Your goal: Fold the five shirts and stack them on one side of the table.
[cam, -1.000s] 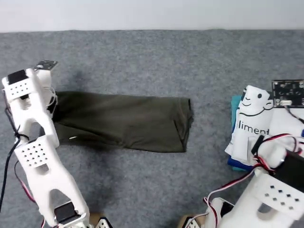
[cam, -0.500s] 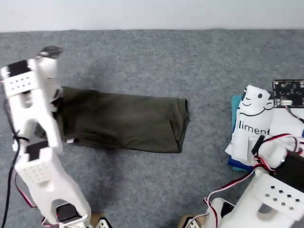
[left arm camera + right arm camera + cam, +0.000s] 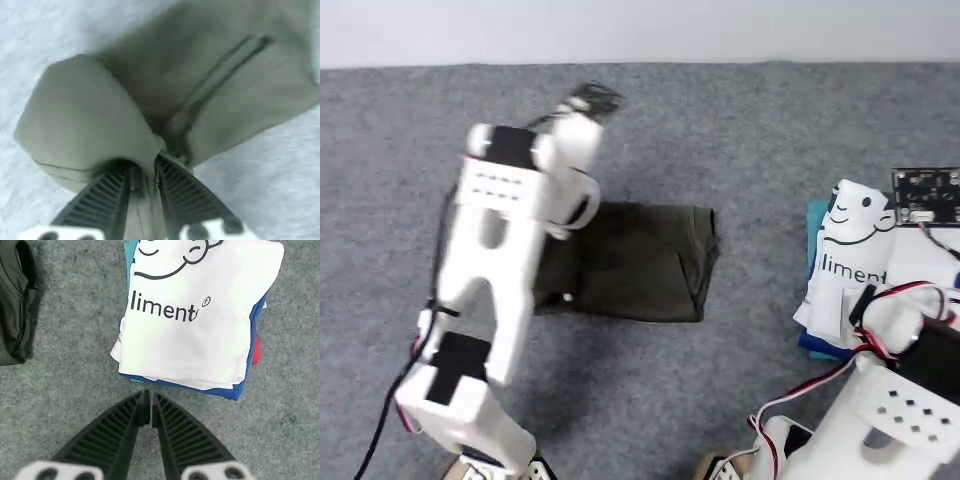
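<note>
high view, from the left: the left arm (image 3: 490, 260) rises from the near edge and leans over the left end of the olive shirt (image 3: 640, 265). the shirt lies near the middle of the grey surface (image 3: 740, 130), its right end flat. in the left wrist view the left gripper (image 3: 145, 175) is clenched on a pinch of the olive cloth, and a fold of the shirt is lifted and curls over the part lying flat. well apart to the right, near the surface's right edge, sits the stack (image 3: 855, 270) of folded shirts. a white shirt (image 3: 200, 315) with a cartoon face is on top and a blue shirt (image 3: 256, 322) lies under it, with teal and red edges peeking out. the right arm (image 3: 895, 400) stands at the near right corner. the right gripper (image 3: 150, 402) hangs just beside the stack's near edge, jaws pressed together with nothing between them.
</note>
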Available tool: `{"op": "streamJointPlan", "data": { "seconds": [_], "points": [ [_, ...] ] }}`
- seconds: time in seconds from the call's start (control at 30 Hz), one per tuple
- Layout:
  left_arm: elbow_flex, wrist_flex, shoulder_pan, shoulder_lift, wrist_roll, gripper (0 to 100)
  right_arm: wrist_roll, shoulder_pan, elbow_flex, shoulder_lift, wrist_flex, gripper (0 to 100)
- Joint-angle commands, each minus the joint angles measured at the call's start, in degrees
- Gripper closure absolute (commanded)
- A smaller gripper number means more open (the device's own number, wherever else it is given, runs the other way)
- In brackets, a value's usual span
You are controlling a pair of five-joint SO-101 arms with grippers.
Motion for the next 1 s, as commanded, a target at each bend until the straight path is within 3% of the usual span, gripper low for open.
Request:
{"op": "streamJointPlan", "data": {
  "seconds": [0.0, 0.2, 0.37, 0.6, 0.8, 0.97],
  "points": [
    [-0.1, -0.9, 9.3, -3.3, 4.0, 100, 0.0, 0.4, -0.3, -0.9, 2.2, 96.9],
    [-0.5, -9.8, 17.9, -0.3, 6.8, 100, 0.0, 0.4, -0.3, -0.9, 2.2, 96.9],
    [-7.2, -10.8, 20.1, 10.0, 8.0, 100, 0.0, 0.4, -0.2, -0.9, 2.2, 96.9],
    [-26.2, -7.7, 20.3, 25.7, 7.7, 99, 0.0, 0.4, -0.2, -0.9, 2.2, 96.9],
    [-43.2, 1.5, 21.0, 36.5, 8.1, 79, 0.0, 0.4, -0.2, -0.9, 2.2, 96.9],
    [-48.0, 1.4, 19.3, 34.2, 6.8, 79, 0.0, 0.4, -0.2, -0.9, 2.2, 96.9]
  ]
}}
